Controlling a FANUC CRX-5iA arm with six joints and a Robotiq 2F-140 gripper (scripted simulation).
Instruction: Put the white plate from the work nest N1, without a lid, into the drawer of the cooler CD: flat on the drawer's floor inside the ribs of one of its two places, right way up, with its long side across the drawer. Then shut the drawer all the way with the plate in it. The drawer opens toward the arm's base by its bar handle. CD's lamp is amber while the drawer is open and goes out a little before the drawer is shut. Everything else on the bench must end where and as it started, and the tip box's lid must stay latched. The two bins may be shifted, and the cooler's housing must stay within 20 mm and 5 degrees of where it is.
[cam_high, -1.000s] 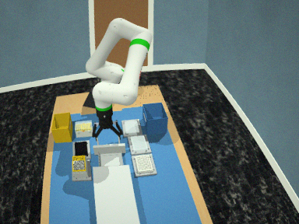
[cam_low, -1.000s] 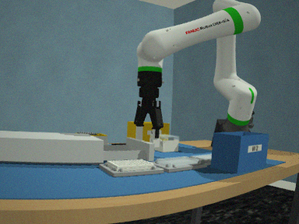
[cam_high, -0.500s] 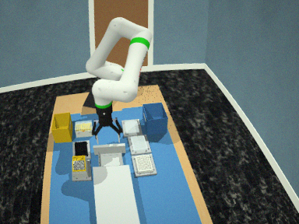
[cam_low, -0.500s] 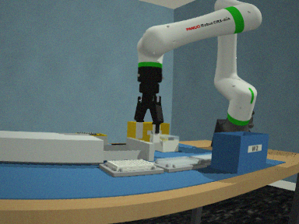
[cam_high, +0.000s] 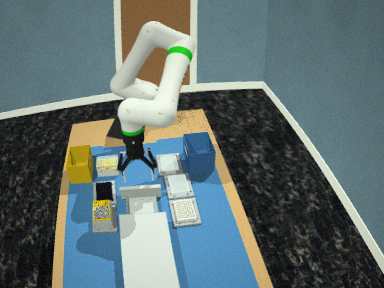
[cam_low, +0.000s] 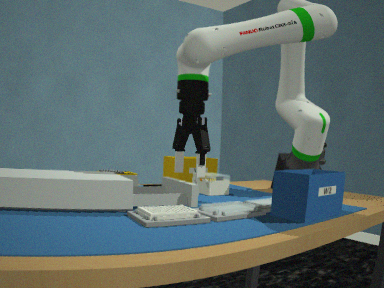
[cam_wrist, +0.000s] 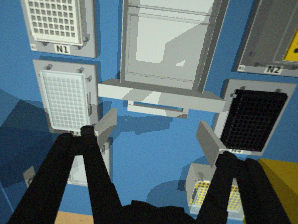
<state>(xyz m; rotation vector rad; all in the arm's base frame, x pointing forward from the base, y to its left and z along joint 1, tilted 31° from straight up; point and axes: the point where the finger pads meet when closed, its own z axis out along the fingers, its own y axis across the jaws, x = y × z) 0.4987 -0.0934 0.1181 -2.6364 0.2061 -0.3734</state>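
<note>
- The pincer (cam_wrist: 159, 134) hangs spread wide above the blue mat (cam_wrist: 160, 160), holding nothing; its two grey fingertips stand apart on either side of the bare mat, just short of the drawer front.
- The cooler's drawer (cam_wrist: 170, 45) stands pulled out toward the arm's base, its pale floor showing; the bar handle (cam_wrist: 157, 107) sits on the front panel, clear of both fingers.
- In the top view the cooler housing (cam_high: 148, 250) is the long white box behind the drawer (cam_high: 142, 202).
- The white plate (cam_wrist: 52, 20) lies in its work nest marked N1, right way up with its wells showing, well apart from the pincer.
- Beside it lies a second white plate (cam_wrist: 64, 97) with finer wells, in its own nest.
- A black plate (cam_wrist: 252, 120) lies across the drawer from it, next to the nest marked N2.
- A yellow bin (cam_high: 80, 164) and a blue bin (cam_high: 200, 152) stand on the tabletop (cam_high: 85, 131), one to each side.
</note>
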